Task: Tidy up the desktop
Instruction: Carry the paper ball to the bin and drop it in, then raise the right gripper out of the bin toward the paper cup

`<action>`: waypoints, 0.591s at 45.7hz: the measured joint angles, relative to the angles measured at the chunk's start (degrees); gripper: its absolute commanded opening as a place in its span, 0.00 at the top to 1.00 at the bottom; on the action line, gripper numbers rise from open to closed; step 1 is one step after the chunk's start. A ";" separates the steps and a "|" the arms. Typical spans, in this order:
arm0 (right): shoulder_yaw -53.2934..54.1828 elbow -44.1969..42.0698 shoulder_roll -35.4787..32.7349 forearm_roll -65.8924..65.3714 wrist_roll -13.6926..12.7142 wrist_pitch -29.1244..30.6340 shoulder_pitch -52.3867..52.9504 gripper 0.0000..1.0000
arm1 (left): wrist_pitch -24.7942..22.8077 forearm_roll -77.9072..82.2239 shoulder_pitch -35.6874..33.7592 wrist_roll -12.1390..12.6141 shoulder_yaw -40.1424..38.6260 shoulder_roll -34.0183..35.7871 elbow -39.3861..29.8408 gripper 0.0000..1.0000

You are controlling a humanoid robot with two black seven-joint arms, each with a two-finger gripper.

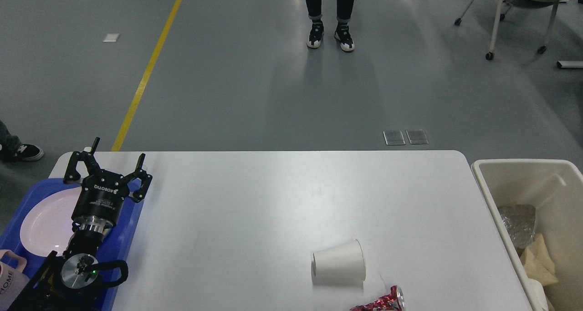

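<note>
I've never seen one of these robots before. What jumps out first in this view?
The black left gripper stands open over a blue tray at the left edge of the big white desktop. Near the front, a white paper cup lies on its side beside a crumpled red can. A cream bin sits at the right.

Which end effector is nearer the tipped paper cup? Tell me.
Left. The left end effector hovers open above the blue tray, far left of the paper cup. The right end effector is out of view, so only the left can be placed.

Bright even overhead light, soft shadows, sharp focus, mild floor glare
</note>
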 measured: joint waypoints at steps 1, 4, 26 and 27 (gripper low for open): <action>2.21 -1.45 0.25 -0.01 0.00 -0.33 -2.79 1.00 | 0.00 0.00 0.00 0.00 0.00 0.00 0.00 0.03; 8.96 -5.78 1.53 0.00 0.00 -1.83 -11.25 1.00 | 0.00 0.00 0.00 0.00 0.00 0.00 0.00 0.03; 24.85 -42.61 27.52 1.09 -0.24 -17.02 -50.89 1.00 | 0.00 0.00 0.00 0.01 0.00 -0.02 0.00 0.03; 24.80 -42.81 27.96 1.08 -0.27 -17.36 -51.10 1.00 | 0.00 0.00 0.00 -0.01 0.00 -0.02 0.00 0.03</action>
